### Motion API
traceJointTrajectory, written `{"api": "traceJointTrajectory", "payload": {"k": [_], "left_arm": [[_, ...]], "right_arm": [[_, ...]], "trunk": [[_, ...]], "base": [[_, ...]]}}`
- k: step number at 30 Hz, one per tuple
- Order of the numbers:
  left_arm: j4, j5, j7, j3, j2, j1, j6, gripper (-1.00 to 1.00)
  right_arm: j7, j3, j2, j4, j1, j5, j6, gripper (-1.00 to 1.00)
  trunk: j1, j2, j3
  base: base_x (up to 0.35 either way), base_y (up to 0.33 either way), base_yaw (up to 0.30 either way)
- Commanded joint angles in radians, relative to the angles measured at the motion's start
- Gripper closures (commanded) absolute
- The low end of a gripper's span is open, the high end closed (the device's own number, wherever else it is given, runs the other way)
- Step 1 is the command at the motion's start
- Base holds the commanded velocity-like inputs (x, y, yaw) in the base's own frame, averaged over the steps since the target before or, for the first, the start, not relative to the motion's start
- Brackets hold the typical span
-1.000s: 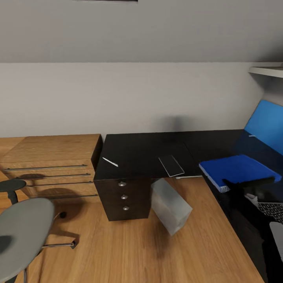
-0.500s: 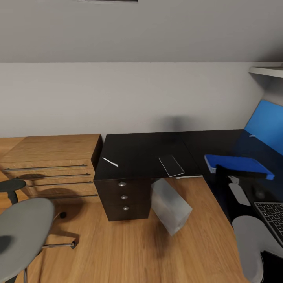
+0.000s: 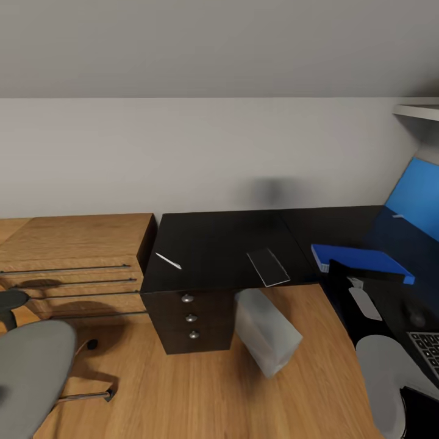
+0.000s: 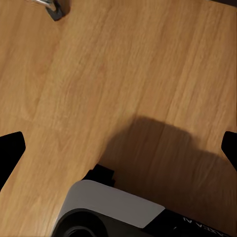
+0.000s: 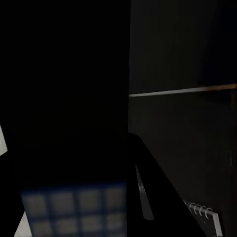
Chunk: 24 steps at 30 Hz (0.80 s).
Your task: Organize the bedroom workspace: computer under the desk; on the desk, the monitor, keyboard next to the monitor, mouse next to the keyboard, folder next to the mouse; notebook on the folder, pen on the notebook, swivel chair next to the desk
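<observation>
1. The folder [image 3: 366, 261] is held up in the right claw, over the desk's right wing; the right claw's opening I cannot tell.
2. Left gripper [image 4: 118, 148]: tips wide apart, holding nothing, over floor [image 4: 123, 74].
3. Judged light, stiff, slick-covered; pinch one long edge.

Black L-shaped desk [image 3: 213, 244] carrying pen [image 3: 168, 261], notebook [image 3: 268, 267], mouse [image 3: 364, 303], keyboard [image 3: 428, 350]

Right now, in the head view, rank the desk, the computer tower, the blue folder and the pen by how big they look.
1. Desk, by far the largest.
2. Computer tower and blue folder: they look alike, and the folder is partly hidden, so no ranking.
3. Pen, a thin sliver.
</observation>
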State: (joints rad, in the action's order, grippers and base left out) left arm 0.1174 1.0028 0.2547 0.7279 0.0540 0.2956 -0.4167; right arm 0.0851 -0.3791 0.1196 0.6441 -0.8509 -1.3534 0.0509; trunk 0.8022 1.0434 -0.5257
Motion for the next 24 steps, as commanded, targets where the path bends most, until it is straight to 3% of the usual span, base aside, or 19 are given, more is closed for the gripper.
{"api": "traceJointTrajectory", "payload": {"k": [1,12,24], "left_arm": [[0.001,0.003,0.008,0.009,0.0,0.0,-0.002,-1.0],[0.001,0.001,0.006,0.01,0.001,0.0,-0.002,-1.0],[-0.004,0.0,0.007,0.01,0.001,0.0,-0.002,-1.0]], "right_arm": [[0.005,-0.003,0.001,0.002,0.0,-0.005,0.006,1.0],[0.007,-0.009,0.003,-0.01,0.0,-0.004,0.0,1.0],[0.006,-0.027,0.003,-0.032,0.001,-0.001,-0.039,1.0]], "trunk": [[0.001,0.001,-0.001],[0.001,0.001,-0.001],[0.001,0.001,-0.001]], "base": [[0.166,0.0,0.0],[0.168,-0.062,0.0],[0.159,-0.249,0.0]]}}
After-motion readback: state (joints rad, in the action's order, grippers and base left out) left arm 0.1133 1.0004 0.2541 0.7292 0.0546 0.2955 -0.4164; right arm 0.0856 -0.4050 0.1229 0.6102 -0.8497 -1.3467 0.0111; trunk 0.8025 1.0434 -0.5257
